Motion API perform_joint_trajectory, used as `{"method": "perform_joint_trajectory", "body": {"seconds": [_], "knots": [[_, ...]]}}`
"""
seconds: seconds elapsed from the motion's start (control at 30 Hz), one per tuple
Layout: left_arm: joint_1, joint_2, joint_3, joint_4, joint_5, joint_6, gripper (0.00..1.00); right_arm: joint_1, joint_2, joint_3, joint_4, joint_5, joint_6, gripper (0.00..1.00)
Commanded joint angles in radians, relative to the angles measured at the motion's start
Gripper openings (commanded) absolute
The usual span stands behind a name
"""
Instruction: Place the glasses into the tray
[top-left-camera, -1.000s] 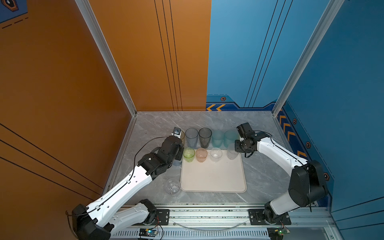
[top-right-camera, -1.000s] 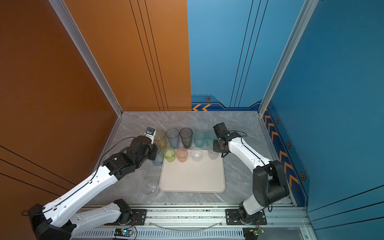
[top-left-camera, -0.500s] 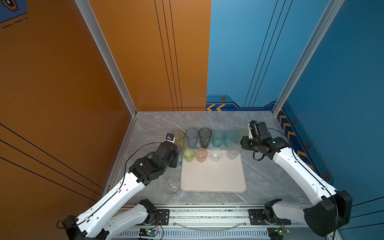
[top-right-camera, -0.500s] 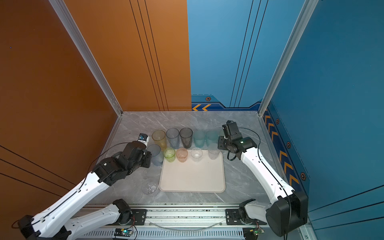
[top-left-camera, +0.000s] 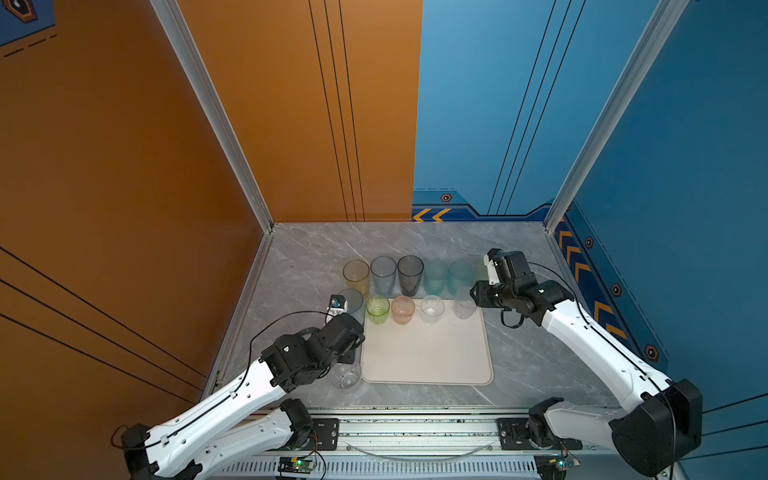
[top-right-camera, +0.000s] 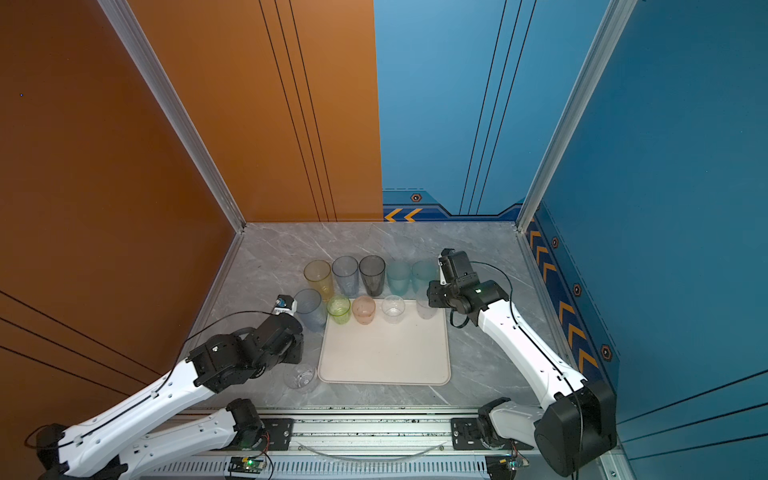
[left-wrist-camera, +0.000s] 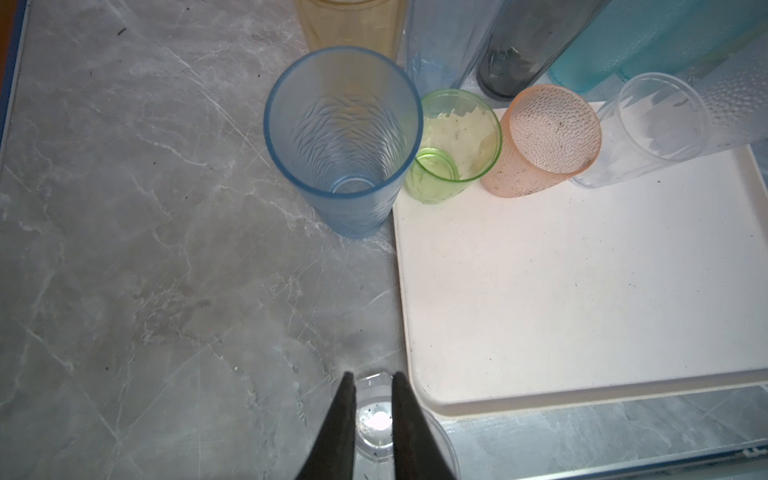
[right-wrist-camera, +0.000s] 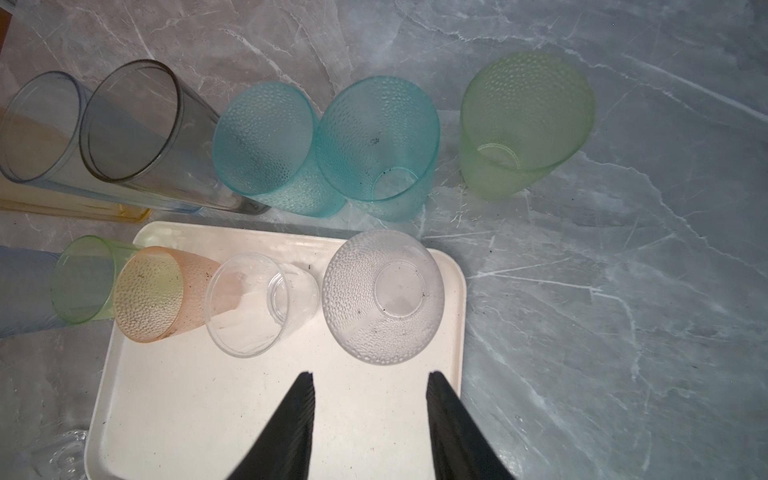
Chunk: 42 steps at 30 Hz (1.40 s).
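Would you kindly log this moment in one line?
left tool barely open over clear glass | right tool open above tray, empty | blue glass off tray

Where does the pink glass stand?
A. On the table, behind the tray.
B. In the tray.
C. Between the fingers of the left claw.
B: the pink glass stands on the cream floor of the tray, near its far rim.

Two-tone enclosure — walls and work surface
Left, orange wall panels (top-left-camera: 124, 166); right, blue wall panels (top-left-camera: 685, 166); aluminium corner posts (top-left-camera: 208, 104) between; yellow chevron skirting (top-left-camera: 432, 215); grey veined marble tabletop (top-left-camera: 311, 257).
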Motion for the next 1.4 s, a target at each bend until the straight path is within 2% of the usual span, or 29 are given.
{"method": "perform_joint_trajectory", "body": {"seconds": [0.0, 0.17, 0.77, 0.93, 1.37], "knots": [[-0.036, -0.047, -0.033, -0.086, -0.060, -0.115, 0.18, 0.007, -0.029, -0.019, 0.023, -0.031, -0.025, 0.44], [-0.070, -0.058, -0.070, -0.109, -0.067, -0.170, 0.19, 0.019, -0.038, -0.026, 0.026, -0.039, -0.019, 0.44], [-0.074, -0.041, -0.164, -0.154, -0.058, -0.267, 0.19, 0.065, -0.030, -0.036, 0.028, -0.017, -0.003, 0.44], [-0.074, -0.019, -0.171, -0.154, -0.055, -0.276, 0.19, 0.067, -0.030, -0.037, 0.029, -0.017, -0.008, 0.44], [-0.063, -0.066, -0.183, -0.151, 0.000, -0.291, 0.20, 0.079, 0.004, -0.040, 0.052, -0.023, -0.005, 0.44]]}}
